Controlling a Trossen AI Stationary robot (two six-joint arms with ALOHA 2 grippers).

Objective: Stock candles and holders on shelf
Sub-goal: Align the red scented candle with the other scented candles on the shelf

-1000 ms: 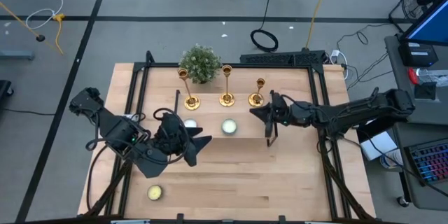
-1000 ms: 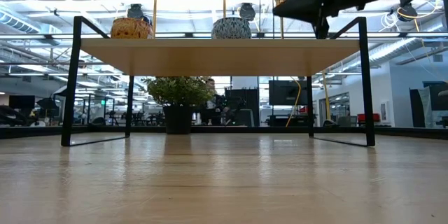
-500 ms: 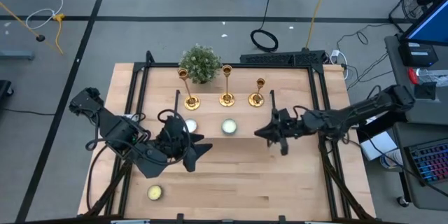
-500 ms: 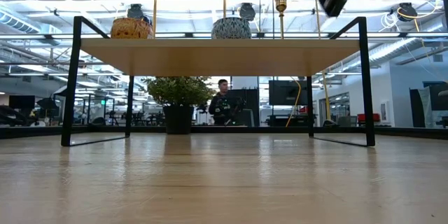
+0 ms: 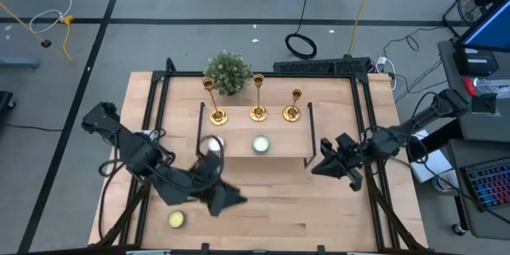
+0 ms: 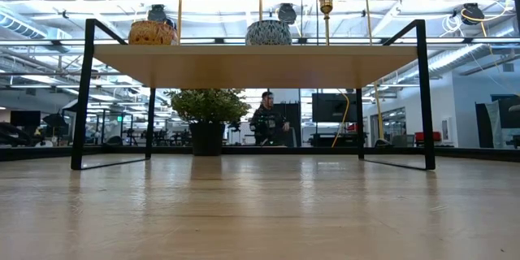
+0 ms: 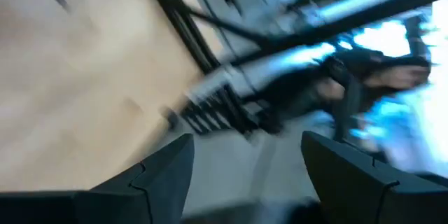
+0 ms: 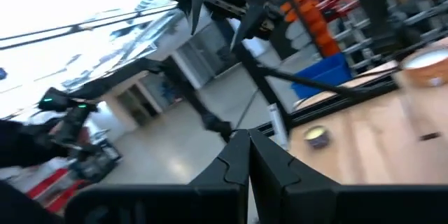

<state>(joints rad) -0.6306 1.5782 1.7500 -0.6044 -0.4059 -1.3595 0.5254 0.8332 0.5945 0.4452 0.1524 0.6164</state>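
The shelf (image 5: 283, 153) stands mid-table on thin black legs. Three gold holders (image 5: 257, 113) stand in a row by their round bases along its far edge. A white candle (image 5: 213, 143) and a pale greenish candle (image 5: 260, 144) sit on its near part. They also show in the low view (image 6: 268, 32). A yellowish candle (image 5: 176, 219) lies on the tabletop at the near left. My left gripper (image 5: 237, 200) is open and empty, near of the shelf. My right gripper (image 5: 315, 167) is shut and empty, just off the shelf's near right corner.
A small green bushy plant (image 5: 228, 72) stands on the table behind the shelf. Black frame rails (image 5: 368, 119) run along the table's left and right sides. Bare wood (image 5: 303, 215) lies between the shelf and the near edge. A person (image 6: 266, 122) is in the room far behind.
My right gripper has drawn back from beside the right holder, toward the table's near right, and has left the low view. My left gripper has gone from beside the white candle toward the near edge. The holders and candles have stayed in place.
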